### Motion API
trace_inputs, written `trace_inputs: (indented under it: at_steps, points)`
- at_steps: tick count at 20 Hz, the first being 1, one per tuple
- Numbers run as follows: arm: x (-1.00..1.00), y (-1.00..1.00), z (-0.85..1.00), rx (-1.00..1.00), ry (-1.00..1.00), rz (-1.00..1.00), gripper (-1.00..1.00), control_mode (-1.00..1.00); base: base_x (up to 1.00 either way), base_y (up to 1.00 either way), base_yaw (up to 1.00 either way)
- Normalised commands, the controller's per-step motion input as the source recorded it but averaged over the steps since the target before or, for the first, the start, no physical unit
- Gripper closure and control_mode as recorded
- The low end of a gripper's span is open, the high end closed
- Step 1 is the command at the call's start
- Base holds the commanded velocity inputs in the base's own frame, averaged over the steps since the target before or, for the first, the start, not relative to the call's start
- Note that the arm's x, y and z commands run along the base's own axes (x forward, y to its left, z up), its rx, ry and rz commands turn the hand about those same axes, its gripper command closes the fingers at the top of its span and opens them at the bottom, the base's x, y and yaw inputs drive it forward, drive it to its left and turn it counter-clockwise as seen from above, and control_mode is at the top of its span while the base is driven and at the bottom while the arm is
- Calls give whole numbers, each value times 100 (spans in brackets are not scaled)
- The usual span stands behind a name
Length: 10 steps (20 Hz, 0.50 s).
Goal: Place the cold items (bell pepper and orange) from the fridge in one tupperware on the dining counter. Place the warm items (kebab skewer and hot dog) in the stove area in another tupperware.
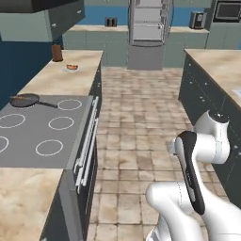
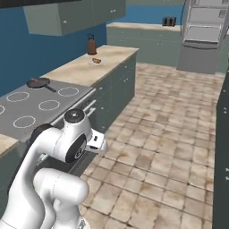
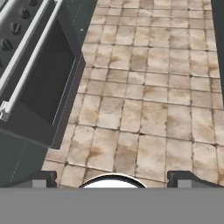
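Observation:
The hot dog [image 1: 72,68] [image 2: 95,60] lies on a small white plate on the counter beyond the stove [image 1: 47,127] [image 2: 36,107]. At the far end of the room the fridge [image 1: 148,28] [image 2: 203,24] stands open, its inner shelves showing. The kebab skewer lies in the frying pan on the stove, and the tupperware is out of view. A corner of the dining counter [image 1: 219,68] shows on the right. My gripper [image 3: 112,180] hangs open and empty over the tiled floor beside the oven front [image 3: 41,92], pointing down. The arm is folded low in the aisle.
A dark frying pan [image 1: 26,100] [image 2: 38,82] sits on the stove's back burner. A brown knife block [image 1: 57,52] [image 2: 91,44] stands behind the hot dog. A toaster [image 1: 110,22] [image 2: 168,21] sits on the back counter. The tiled aisle [image 1: 141,117] runs to the fridge.

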Motion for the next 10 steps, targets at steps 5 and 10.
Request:
trace_inputs:
  at_steps: [5, 10]
  points:
    - [0, 0, 0, 0, 0, 0, -100, 100, 100, -55, 7]
    - [0, 0, 0, 0, 0, 0, -100, 100, 100, -60, 9]
